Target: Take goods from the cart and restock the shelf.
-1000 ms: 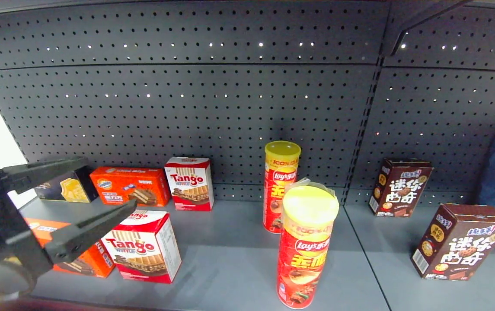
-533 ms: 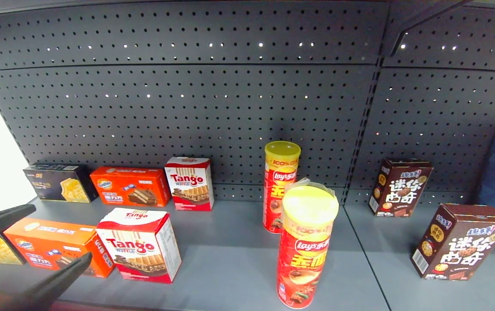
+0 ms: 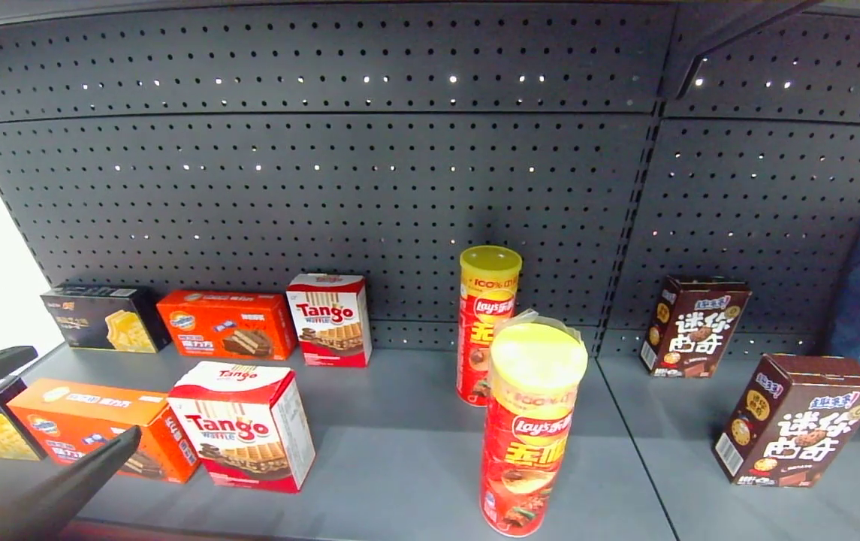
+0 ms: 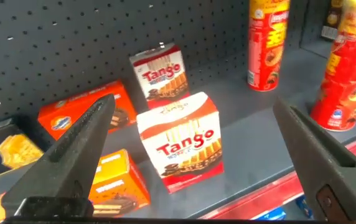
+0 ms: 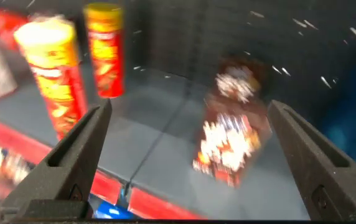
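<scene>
A grey shelf (image 3: 399,451) meets a dark perforated back panel (image 3: 324,188).

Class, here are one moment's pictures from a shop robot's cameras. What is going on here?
A two-armed robot is restocking a shop shelf. At this moment neither gripper holds anything. The left gripper hangs open at the shelf's front edge, by the orange box and the wafer box. The right gripper is open too, facing the brown cookie box. A chip can stands upright mid-shelf, with another behind it.
</scene>
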